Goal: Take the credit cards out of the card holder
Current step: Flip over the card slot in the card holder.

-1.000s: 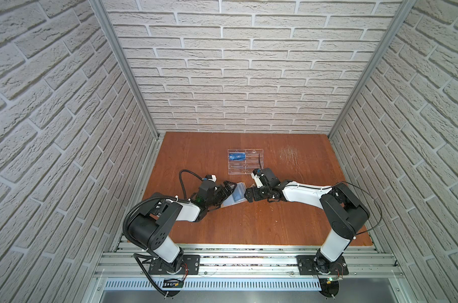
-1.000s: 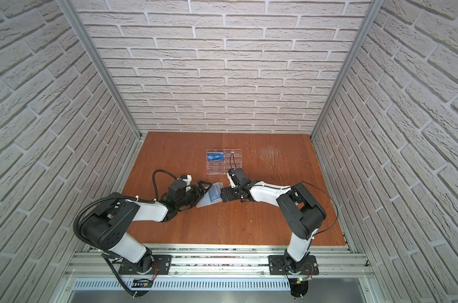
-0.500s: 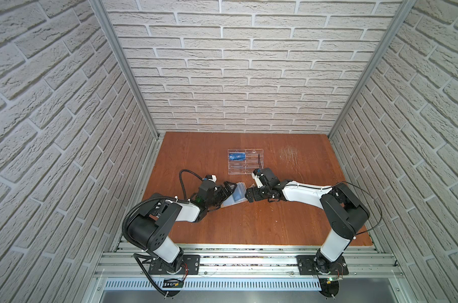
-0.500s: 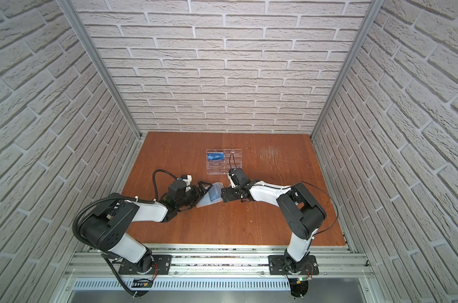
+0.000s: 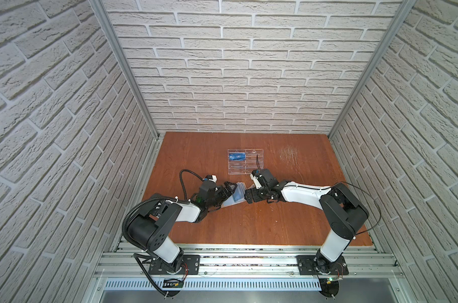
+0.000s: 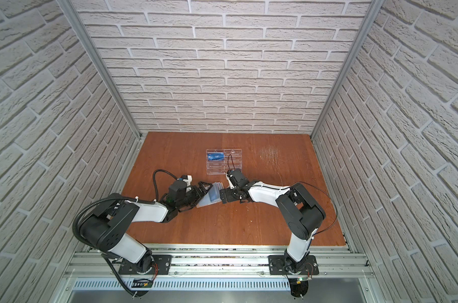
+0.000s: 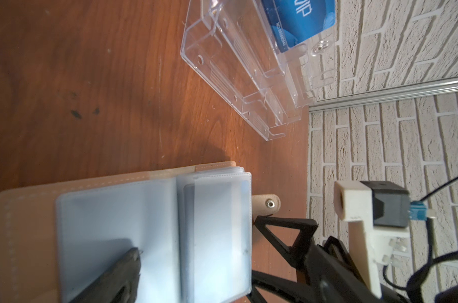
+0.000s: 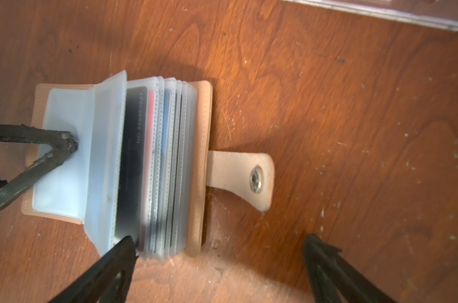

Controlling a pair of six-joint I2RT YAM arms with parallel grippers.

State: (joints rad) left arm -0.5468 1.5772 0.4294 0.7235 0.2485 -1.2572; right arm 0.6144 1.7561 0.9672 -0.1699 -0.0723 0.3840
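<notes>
The tan card holder (image 5: 235, 196) (image 8: 204, 168) lies open on the table between both grippers, its snap strap (image 8: 238, 178) flat. My left gripper (image 5: 227, 191) is open; one of its fingers (image 8: 62, 141) presses the left clear sleeve page down. My right gripper (image 8: 220, 262) is open at the holder's edge, one of its fingers (image 8: 120, 251) touching the fanned sleeve pages (image 8: 167, 162). A dark card (image 8: 132, 157) sits in the front sleeve, with red and blue card edges behind it. One blue credit card (image 5: 237, 157) (image 7: 298, 23) stands in the clear rack.
A clear acrylic tiered rack (image 5: 245, 164) (image 6: 224, 164) stands just behind the grippers, near the right wrist's cable. Brick walls close three sides of the wooden table (image 5: 249, 225). Aluminium rails run along the front edge.
</notes>
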